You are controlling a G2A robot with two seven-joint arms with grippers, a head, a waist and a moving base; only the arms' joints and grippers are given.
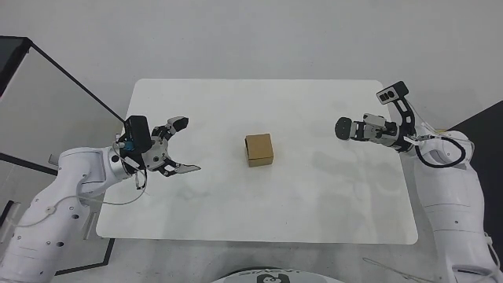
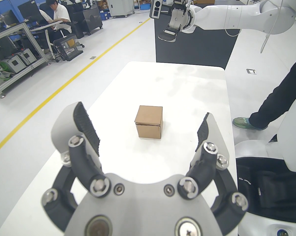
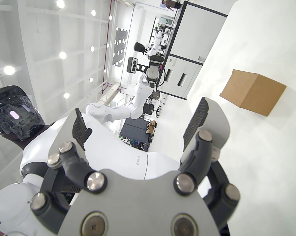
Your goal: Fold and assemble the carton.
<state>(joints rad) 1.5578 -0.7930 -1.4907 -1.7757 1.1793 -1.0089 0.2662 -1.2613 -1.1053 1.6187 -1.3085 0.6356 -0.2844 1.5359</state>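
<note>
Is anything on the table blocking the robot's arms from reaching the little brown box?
No, nothing visible. Only table lies between the box and the open left end effector, or the open right end effector.

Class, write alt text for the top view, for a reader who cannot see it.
A small brown carton, already box-shaped, sits near the middle of a white table. The robot's left claw, spread wide open, and its right claw face the carton from opposite sides, neither touching it.

Carton (image 1: 258, 148) matt brown cardboard. Table (image 1: 236, 110) smooth white. Left hand (image 2: 143, 110) pads (image 2: 87, 126) rough black.
</note>
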